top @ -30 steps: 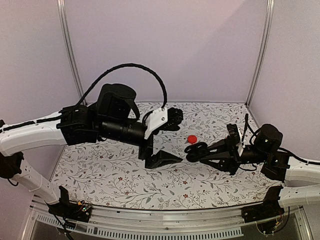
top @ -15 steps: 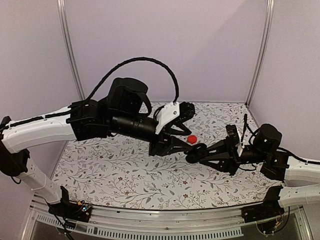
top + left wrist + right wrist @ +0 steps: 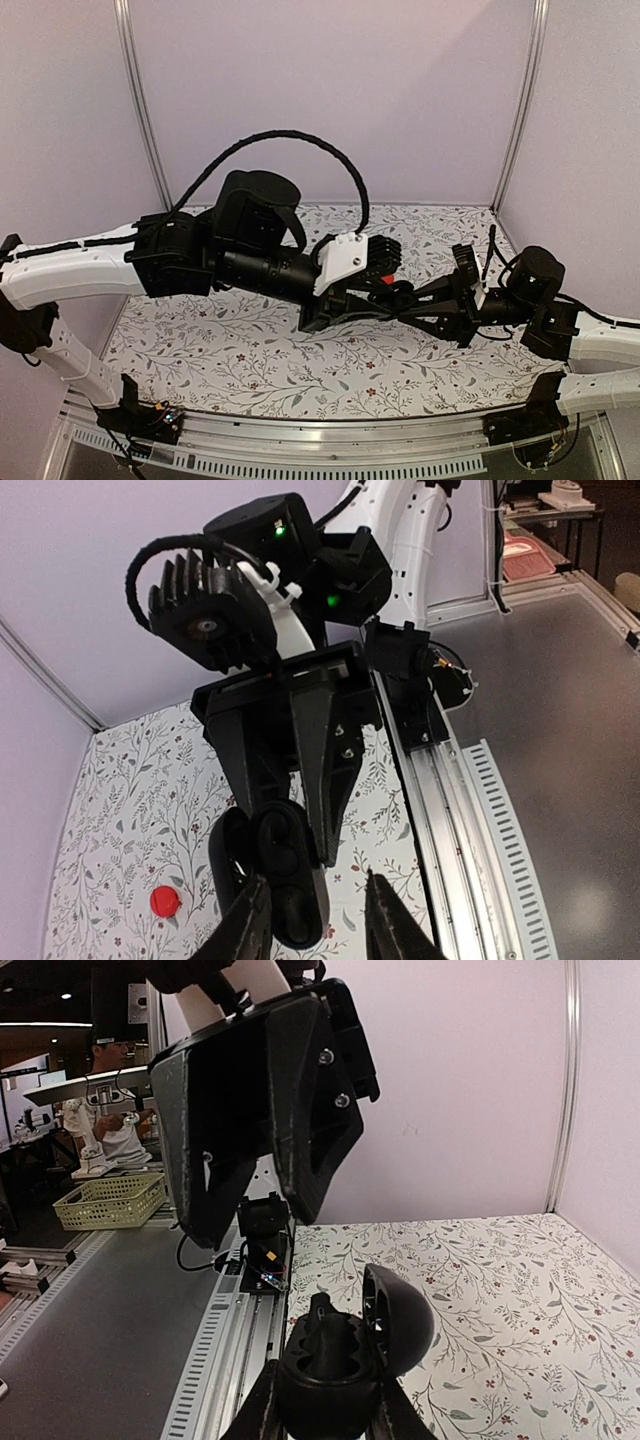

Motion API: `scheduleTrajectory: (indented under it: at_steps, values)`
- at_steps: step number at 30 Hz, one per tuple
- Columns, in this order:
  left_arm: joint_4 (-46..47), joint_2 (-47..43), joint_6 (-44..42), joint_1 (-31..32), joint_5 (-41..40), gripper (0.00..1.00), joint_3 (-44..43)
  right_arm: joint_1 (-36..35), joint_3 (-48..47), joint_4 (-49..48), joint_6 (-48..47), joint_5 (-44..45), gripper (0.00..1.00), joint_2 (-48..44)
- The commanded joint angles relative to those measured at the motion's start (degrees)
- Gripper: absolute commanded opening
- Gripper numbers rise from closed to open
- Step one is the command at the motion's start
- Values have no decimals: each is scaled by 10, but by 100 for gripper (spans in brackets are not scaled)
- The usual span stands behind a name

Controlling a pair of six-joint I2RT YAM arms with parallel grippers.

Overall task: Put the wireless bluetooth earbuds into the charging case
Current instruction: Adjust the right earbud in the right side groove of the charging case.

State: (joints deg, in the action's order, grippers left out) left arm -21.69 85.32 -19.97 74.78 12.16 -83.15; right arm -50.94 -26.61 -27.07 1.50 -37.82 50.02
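Glossy black plastic charging case [image 3: 328, 1372], matt floral tabletop [image 3: 505, 1285]

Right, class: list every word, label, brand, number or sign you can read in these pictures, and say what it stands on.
No text can be read in any view.
The charging case and the red disc show no lettering.
The table cover has only a floral pattern, no words.
The yellow basket in the background shows no label.

R tool [image 3: 326, 1405] grips open charging case [image 3: 345, 1355]; L tool [image 3: 256, 1222] just above, jaws apart.
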Motion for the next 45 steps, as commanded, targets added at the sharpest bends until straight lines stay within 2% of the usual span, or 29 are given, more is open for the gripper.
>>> scheduleTrajectory:
  at_steps: [1, 6, 21, 32, 45]
  values:
    - [-5, 13, -15, 12, -35, 33, -11, 2, -19, -5, 2, 5, 0, 2]
    - [-2, 20, -15, 15, -49, 38, -17, 2, -19, -3, 2, 2, 0, 3]
    - [-32, 58, -37, 31, -81, 45, -53, 2, -22, -2, 6, 1, 0, 11]
    - [-54, 72, -39, 37, -93, 34, -58, 2, -20, -2, 7, 4, 0, 7]
    - [-64, 63, -34, 37, -120, 31, -71, 2, -17, 4, 1, -7, 0, 9]
